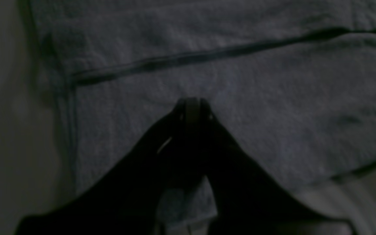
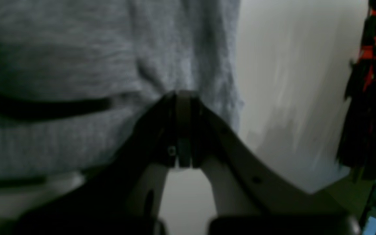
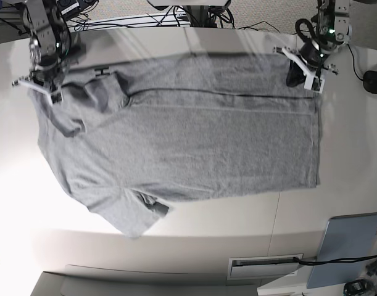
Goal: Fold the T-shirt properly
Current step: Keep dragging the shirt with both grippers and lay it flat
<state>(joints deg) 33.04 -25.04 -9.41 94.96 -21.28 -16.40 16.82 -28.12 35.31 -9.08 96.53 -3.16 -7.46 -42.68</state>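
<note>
Two grippers are recorded, both clenched. Left wrist view: the left gripper (image 1: 192,106) has its jaws pressed together over the T-shirt (image 1: 240,98); the picture is dim, and whether cloth is pinched between the tips cannot be told. A dark fold line crosses the grey fabric above the tips, and the pale worktop (image 1: 8,130) shows beside the cloth edge.

Right wrist view: the right gripper (image 2: 183,98) is clenched at a bunched pucker of the T-shirt, the fabric gathering into its tips, so it appears to be grasping the cloth. The worktop lies bare alongside.

Base view: the T-shirt (image 3: 188,135) lies spread across the white worktop (image 3: 348,160), partly folded along its far edge. The left gripper (image 3: 302,73) sits at one far corner, the right gripper (image 3: 43,86) at the other. A blue-grey panel (image 3: 345,250) lies well apart, near the front.
</note>
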